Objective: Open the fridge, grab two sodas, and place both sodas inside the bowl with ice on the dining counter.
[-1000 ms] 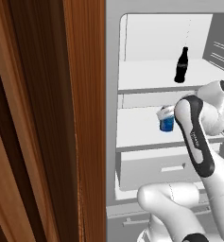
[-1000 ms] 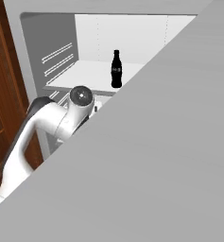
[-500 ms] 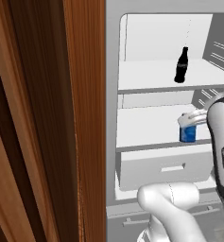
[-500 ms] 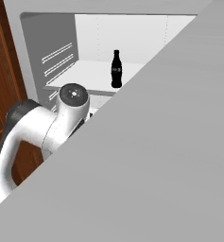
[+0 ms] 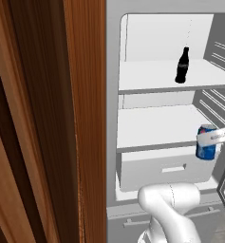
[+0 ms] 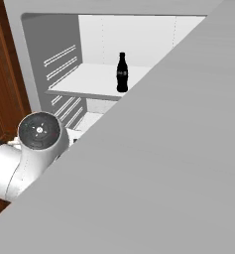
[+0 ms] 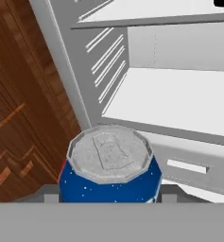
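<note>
One blue can [image 5: 206, 143] sits clamped in the hand [image 5: 210, 138], outside the fridge [image 5: 156, 118] shelves.

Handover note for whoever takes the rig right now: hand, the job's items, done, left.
Hand: shut on the blue can, holding it upright in front of the middle shelf's edge.
Fridge: door open.
Black bottle: standing on the upper shelf.
Done: fridge opened, first soda gripped and off the shelf.
Left: carry the can to the ice bowl on the dining counter, come back for the bottle, put it in too.
</note>
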Available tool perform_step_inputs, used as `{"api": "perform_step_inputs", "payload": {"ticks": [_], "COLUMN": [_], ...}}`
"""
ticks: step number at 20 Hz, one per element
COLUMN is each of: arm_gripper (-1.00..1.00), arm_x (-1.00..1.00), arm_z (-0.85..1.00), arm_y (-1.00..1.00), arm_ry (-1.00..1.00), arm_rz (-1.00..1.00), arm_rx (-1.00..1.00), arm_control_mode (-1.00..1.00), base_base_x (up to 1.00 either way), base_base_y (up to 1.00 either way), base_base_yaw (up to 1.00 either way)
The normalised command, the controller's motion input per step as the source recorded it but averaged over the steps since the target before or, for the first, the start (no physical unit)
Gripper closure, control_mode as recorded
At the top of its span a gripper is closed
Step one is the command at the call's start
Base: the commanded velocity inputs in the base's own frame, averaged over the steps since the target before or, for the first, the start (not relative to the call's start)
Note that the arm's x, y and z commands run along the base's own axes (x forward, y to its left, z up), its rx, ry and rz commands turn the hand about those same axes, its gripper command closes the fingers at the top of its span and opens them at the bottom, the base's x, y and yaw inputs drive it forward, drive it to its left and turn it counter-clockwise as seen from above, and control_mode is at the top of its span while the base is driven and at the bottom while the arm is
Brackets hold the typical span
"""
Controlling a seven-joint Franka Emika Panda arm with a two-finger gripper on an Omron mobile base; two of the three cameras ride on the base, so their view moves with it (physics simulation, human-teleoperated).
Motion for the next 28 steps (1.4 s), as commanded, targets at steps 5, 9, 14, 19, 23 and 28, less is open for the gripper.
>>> {"api": "perform_step_inputs", "payload": {"ticks": [5, 9, 14, 19, 23, 28], "arm_gripper": [1.00, 1.00, 1.00, 1.00, 1.00, 1.00], "arm_x": [-0.29, 0.00, 0.00, 0.00, 0.00, 0.00], "arm_z": [0.49, 0.00, 0.00, 0.00, 0.00, 0.00], "arm_y": [0.14, 0.00, 0.00, 0.00, 0.00, 0.00], "arm_ry": [-0.15, 0.00, 0.00, 0.00, 0.00, 0.00], "arm_rz": [0.00, 0.00, 0.00, 0.00, 0.00, 0.00], "arm_rx": [-0.06, 0.00, 0.00, 0.00, 0.00, 0.00], "arm_control_mode": [-1.00, 1.00, 1.00, 1.00, 1.00, 1.00], "base_base_x": [0.00, -0.08, -0.59, -1.00, -1.00, -1.00], "base_base_y": [0.00, 0.03, 0.01, 0.04, 0.10, 0.01], "base_base_yaw": [0.00, 0.00, 0.04, 0.17, 0.17, 0.19]}}
